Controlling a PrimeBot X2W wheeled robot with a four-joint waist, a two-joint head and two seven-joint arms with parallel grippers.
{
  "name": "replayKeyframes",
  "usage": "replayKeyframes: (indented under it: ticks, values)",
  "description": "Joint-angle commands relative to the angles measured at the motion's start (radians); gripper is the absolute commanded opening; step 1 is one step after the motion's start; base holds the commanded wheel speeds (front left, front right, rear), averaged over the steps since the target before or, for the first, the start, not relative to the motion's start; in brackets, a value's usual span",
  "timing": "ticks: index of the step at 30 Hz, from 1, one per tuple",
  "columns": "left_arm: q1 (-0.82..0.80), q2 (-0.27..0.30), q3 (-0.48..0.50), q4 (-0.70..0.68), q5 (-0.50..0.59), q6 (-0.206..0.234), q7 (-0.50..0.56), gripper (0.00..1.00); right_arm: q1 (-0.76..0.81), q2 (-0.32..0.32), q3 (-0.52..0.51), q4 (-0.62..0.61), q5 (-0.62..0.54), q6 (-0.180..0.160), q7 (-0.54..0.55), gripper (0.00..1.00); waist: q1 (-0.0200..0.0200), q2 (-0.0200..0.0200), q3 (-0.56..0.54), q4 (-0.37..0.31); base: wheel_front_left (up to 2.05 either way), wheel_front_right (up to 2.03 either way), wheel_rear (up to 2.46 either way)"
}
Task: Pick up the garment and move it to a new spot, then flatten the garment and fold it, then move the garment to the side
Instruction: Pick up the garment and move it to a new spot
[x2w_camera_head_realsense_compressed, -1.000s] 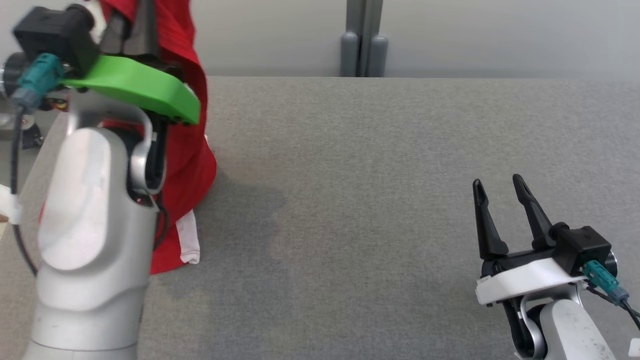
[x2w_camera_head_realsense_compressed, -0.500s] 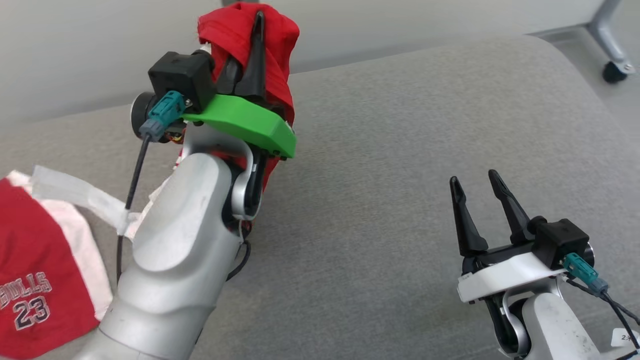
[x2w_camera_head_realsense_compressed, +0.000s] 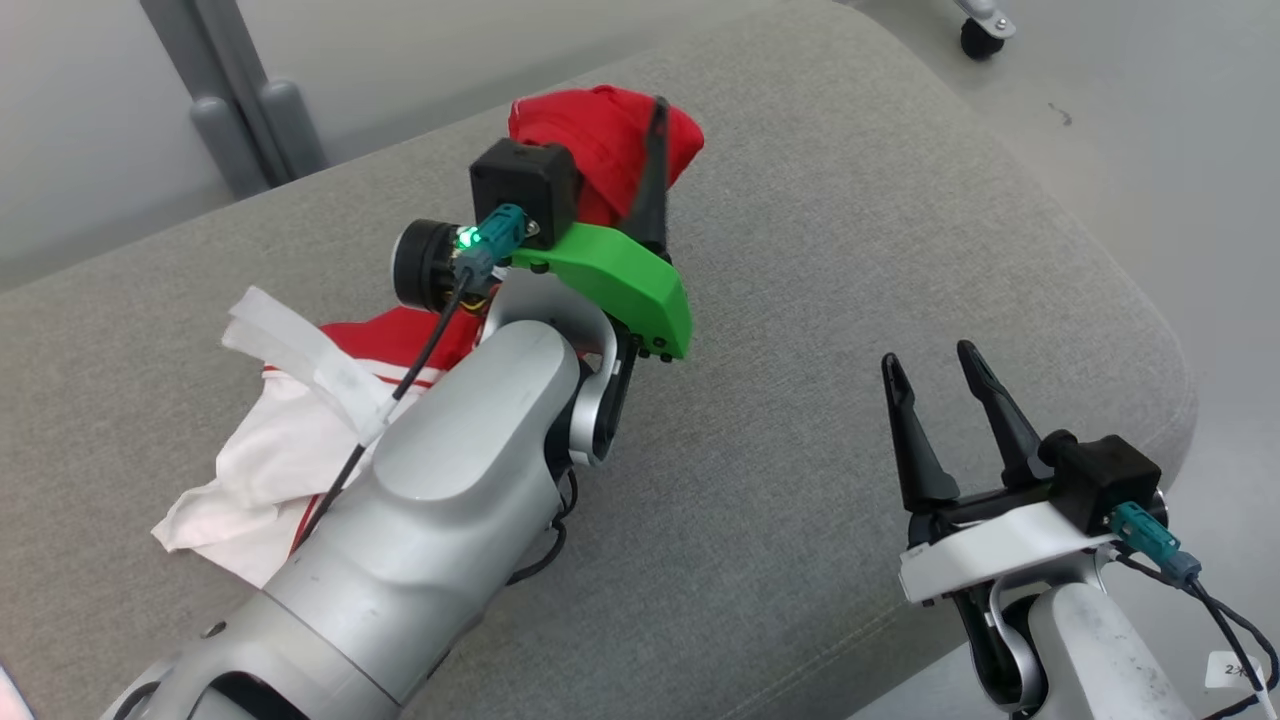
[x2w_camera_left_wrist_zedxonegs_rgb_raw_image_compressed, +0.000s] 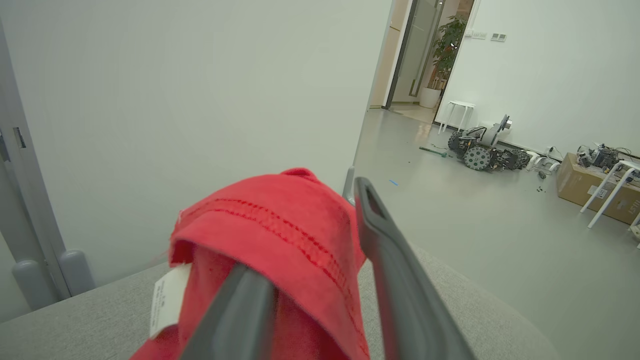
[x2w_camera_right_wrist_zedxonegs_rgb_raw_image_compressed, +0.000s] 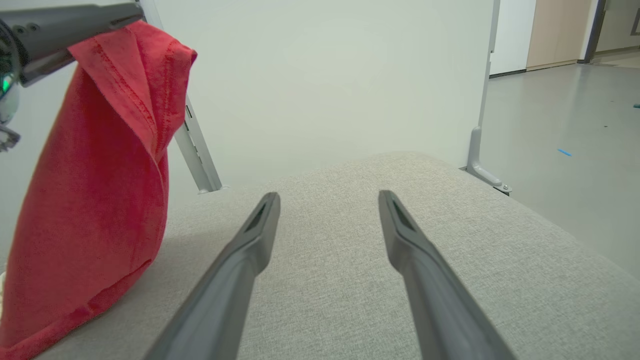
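- Head view: the left fingers (x2w_camera_head_realsense_compressed: 655, 170) are up over the grey tabletop (x2w_camera_head_realsense_compressed: 800, 300). The top of the red garment (x2w_camera_head_realsense_compressed: 575, 135) is bunched up around them. One dark finger sticks out on the right of the bunch. The other finger is hidden under the cloth. The rest of the garment, red and white, lies on the tabletop beside the left arm. The right fingers (x2w_camera_head_realsense_compressed: 908, 430) are low on the right, well apart from the garment. They are spread wide and hold nothing.
- Left wrist view: the two fingers stand partly apart. The garment (x2w_camera_left_wrist_zedxonegs_rgb_raw_image_compressed: 270, 235) hangs like a hood over one finger. The other finger (x2w_camera_left_wrist_zedxonegs_rgb_raw_image_compressed: 395, 280) is bare, just beside the edge of the cloth. A white tag (x2w_camera_left_wrist_zedxonegs_rgb_raw_image_compressed: 165, 300) hangs from the cloth.
- Right wrist view: the right fingers (x2w_camera_right_wrist_zedxonegs_rgb_raw_image_compressed: 250, 250) are wide apart over the bare tabletop. The garment (x2w_camera_right_wrist_zedxonegs_rgb_raw_image_compressed: 95, 200) hangs down from a left finger (x2w_camera_right_wrist_zedxonegs_rgb_raw_image_compressed: 70, 22) at the top left. Its bottom end rests on the tabletop.
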Motion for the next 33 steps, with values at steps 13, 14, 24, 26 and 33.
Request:
replayKeyframes:
  ticks: [13, 14, 24, 26, 33]
  values:
    - [0.003, 0.005, -0.15, 0.092, -0.087, -0.058, -0.008, 1.0, 0.006, -0.007, -0.065, -0.014, -0.028, 0.0, -0.003, 1.0, 0.0, -0.0001, -0.043, 0.226, 0.0, 0.0, 0.0]
    - [0.005, 0.005, -0.176, 0.092, -0.091, -0.081, 0.007, 1.0, 0.008, -0.008, -0.066, -0.013, -0.03, 0.0, -0.003, 1.0, 0.0, -0.0001, -0.05, 0.244, 0.0, 0.0, 0.0]
    - [0.033, 0.005, -0.317, 0.139, -0.112, -0.135, 0.073, 1.0, 0.025, -0.006, -0.066, -0.017, -0.03, 0.0, -0.003, 1.0, 0.0, -0.0001, -0.115, 0.364, 0.0, 0.0, 0.0]
    - [0.047, 0.014, -0.295, 0.162, -0.118, -0.118, 0.035, 1.0, 0.039, -0.005, -0.073, -0.022, -0.029, 0.0, -0.003, 1.0, 0.0, -0.0001, -0.129, 0.383, 0.0, 0.0, 0.0]
    - [0.165, 0.143, -0.105, 0.086, -0.072, -0.042, -0.02, 1.0, 0.086, -0.013, -0.1, -0.044, -0.036, 0.0, -0.003, 1.0, 0.0, -0.0001, -0.15, 0.444, 0.0, 0.0, 0.0]
